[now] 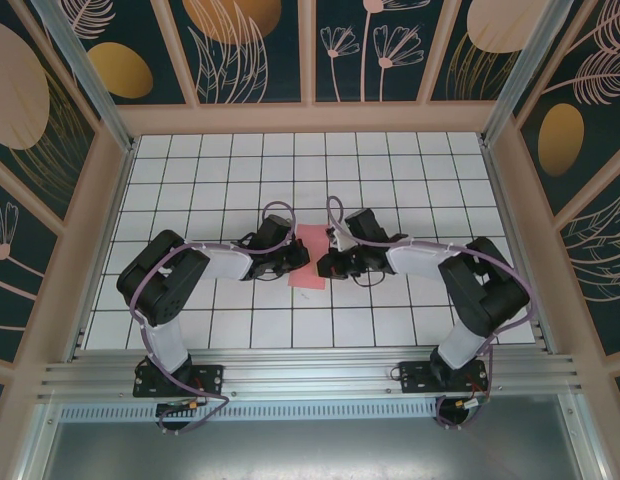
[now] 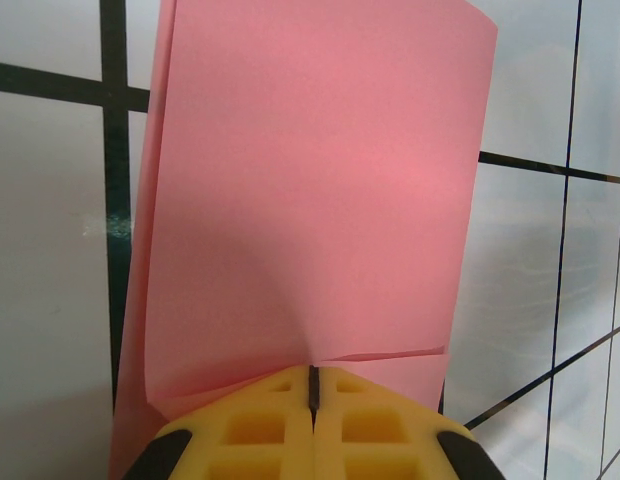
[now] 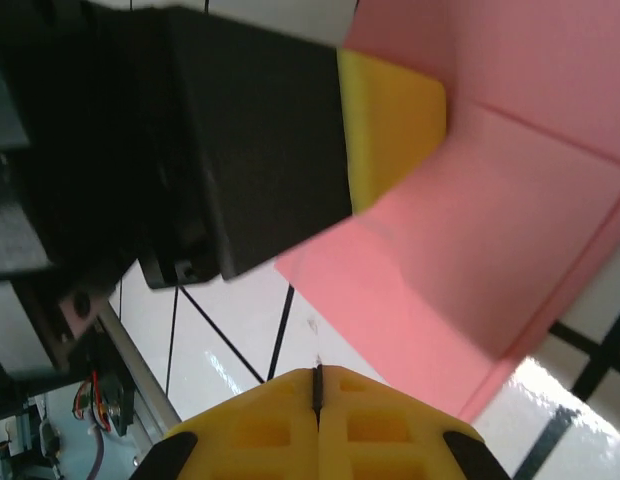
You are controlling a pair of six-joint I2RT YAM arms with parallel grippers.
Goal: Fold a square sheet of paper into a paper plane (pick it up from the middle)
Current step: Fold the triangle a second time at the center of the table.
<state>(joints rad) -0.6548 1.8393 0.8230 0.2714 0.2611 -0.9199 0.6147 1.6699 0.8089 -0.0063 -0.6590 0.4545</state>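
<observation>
So, paper [image 1: 308,256]: salmon-pink, doubled over into 2 layers, lying mid-table on the white grid between the 2 grippers. A long crease crosses it in the right wrist view.
Left gripper [image 2: 313,385]: yellow fingers pressed together, nipping the paper's near edge. The sheet puckers toward the seam.
Right gripper [image 3: 317,385]: fingers pressed together on nothing, tips just beside the paper's edge, a sliver of tile between.
In the way: from the right wrist, the left gripper's black body and yellow pad [image 3: 390,120] cover the paper's upper-left part. From above, both wrists overlap its side edges.
Table [image 1: 220,170]: glossy white tiles, dark grid lines.
Cables [image 1: 278,204]: purple, looped over each arm.
Walls [image 1: 240,50]: dark panels with leaf and flower drawings, pale frames.
Rail [image 1: 310,375]: aluminium, at the near edge, carrying both bases.
</observation>
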